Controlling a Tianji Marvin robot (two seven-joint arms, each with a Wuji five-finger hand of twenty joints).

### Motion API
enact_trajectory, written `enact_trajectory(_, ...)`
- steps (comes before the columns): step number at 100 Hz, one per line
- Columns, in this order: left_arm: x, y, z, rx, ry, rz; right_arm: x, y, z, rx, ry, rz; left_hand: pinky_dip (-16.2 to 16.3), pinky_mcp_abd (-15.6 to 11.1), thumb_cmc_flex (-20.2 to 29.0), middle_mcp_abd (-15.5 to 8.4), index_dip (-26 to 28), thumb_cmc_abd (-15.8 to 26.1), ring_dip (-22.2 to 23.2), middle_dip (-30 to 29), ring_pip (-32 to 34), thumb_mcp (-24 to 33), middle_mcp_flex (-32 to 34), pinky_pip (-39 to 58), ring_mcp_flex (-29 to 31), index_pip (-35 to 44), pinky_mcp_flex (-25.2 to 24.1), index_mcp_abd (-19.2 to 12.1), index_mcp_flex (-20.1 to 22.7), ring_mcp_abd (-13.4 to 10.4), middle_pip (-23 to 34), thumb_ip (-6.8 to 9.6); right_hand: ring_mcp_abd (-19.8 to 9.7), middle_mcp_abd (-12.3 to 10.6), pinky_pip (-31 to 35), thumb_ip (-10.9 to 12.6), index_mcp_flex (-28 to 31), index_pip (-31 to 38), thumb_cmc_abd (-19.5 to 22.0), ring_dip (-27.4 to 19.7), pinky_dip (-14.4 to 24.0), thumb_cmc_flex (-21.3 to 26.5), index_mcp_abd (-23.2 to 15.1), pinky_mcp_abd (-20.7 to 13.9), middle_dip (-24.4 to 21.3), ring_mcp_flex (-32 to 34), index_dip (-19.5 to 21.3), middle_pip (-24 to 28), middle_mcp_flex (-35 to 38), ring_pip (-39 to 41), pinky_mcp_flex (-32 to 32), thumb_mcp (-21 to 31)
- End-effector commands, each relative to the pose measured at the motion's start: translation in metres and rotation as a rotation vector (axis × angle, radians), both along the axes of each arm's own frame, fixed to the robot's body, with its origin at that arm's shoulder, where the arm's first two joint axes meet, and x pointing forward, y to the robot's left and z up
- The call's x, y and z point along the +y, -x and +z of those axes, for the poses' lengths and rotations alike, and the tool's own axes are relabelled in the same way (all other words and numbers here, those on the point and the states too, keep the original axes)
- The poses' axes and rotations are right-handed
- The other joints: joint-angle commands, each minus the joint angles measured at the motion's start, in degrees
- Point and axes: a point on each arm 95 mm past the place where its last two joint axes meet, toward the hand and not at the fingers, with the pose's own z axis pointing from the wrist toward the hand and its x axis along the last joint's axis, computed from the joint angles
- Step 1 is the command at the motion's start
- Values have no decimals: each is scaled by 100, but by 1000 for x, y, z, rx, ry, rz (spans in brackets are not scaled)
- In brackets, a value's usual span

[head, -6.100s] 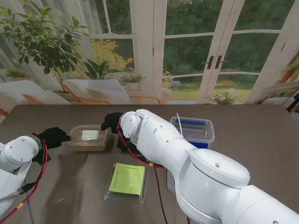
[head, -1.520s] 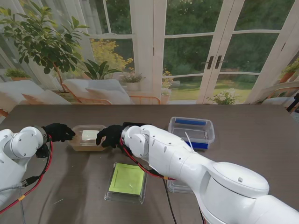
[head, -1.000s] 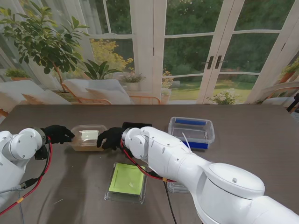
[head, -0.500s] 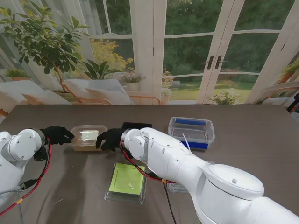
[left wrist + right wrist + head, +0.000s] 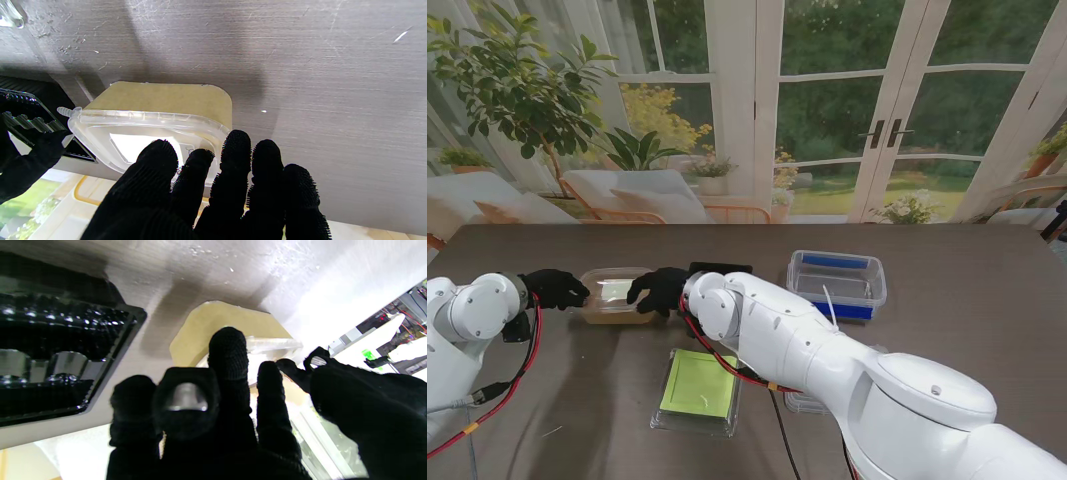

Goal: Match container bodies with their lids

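My left robot hand [image 5: 557, 288] and right robot hand [image 5: 656, 290] grip the lidded tan container [image 5: 613, 295] at nine and three o'clock.

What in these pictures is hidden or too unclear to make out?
- Black tray: stand view, mostly behind the right arm.
- Clear container nearest me: stand view, under that arm.
- Tan tub: whether its clear lid is fully seated; the left hand and right hand cover the edges in both wrist views.
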Motion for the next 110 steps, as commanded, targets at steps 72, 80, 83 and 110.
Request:
enact_trajectory(72, 0, -1, -5, 48, -8, -11, -2, 0, -11, 39, 82, 15, 27, -215, -110, 50, 49, 259, 14, -25, 123, 8, -4, 128, 63, 49, -38, -87, 31, 148, 12, 129, -17, -38, 232, 158, -227, 303, 178, -26, -46, -195, -38, 141, -31, 196, 76, -33, 15, 76, 2574, -145)
enact_trajectory(80, 2, 0, -7, 54, -6, -3, -3, 0, -12, 44, 81, 13, 26, -212, -104, 62, 45, 258, 14, -25, 121, 10, -4, 128, 52, 40, -42, -90, 13, 161, 11, 129, -1, -29, 228, 157, -218, 300, 181, -30, -47, -193, -34, 138, -30, 196, 73, -34, 13, 69, 2565, -150)
enact_trajectory(83, 2, 0, -8, 55, -5, -1, -3, 0, -13, 45, 82, 12, 26, -213, -104, 60, 49, 259, 14, -26, 122, 8, -5, 128, 52, 51, -45, -92, 39, 151, 11, 128, 12, -29, 227, 155, -215, 297, 182, -30, -46, -196, -41, 138, -30, 196, 71, -34, 12, 69, 2564, -155)
enact_trajectory(110, 5, 1, -11, 59, -10, -3, -4, 1, -18, 61, 84, 12, 29, -205, -109, 63, 47, 252, 15, -26, 124, 4, -6, 130, 50, 45, -50, -90, 29, 162, 12, 128, 33, -27, 217, 149, -233, 284, 191, -43, -45, -214, -32, 137, -31, 194, 66, -39, -8, 46, 2544, -187)
